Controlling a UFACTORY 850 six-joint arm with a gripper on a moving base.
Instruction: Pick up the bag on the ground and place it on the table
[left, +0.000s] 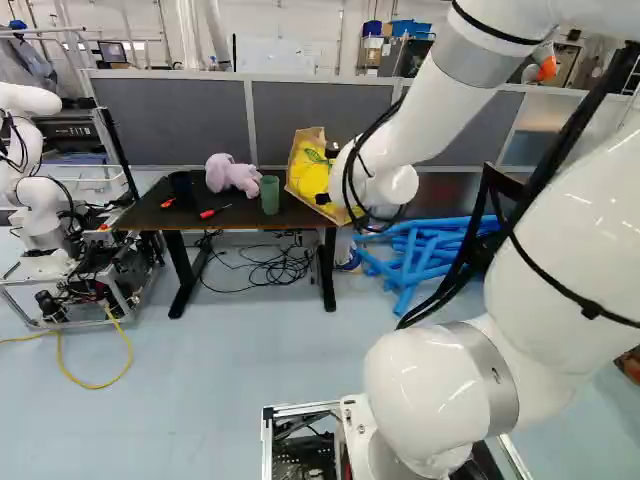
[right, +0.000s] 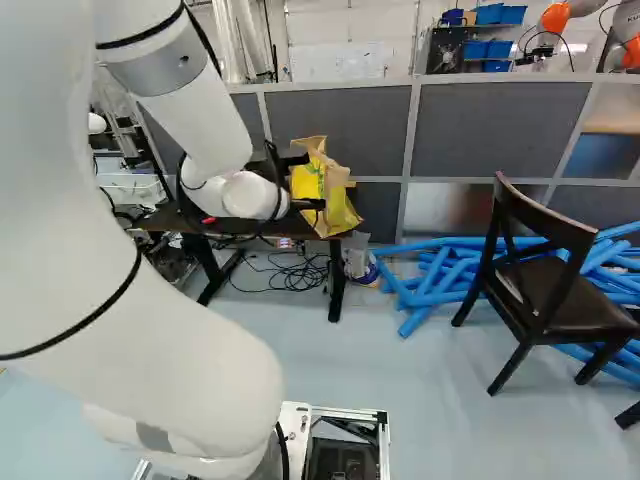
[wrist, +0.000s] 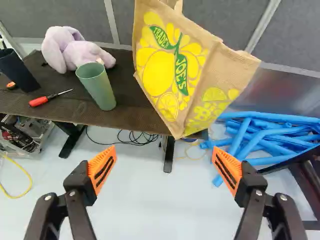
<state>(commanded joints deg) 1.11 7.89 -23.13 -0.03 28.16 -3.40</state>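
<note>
Wrist view shows the claw (wrist: 164, 153) spread wide, pinching nothing. The bag (wrist: 175, 70) is ahead of it, tilted at the counter's (wrist: 131, 107) end, seemingly over the edge. Better to push it gently inward, low down, so it does not tip off.

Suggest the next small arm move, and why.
Probably ease the open, black two-fingered gripper forward to nudge the tan, yellow-printed woven bag inward: it tilts at the end of the dark brown table, its lower corner appearing to reach past the edge.
</note>
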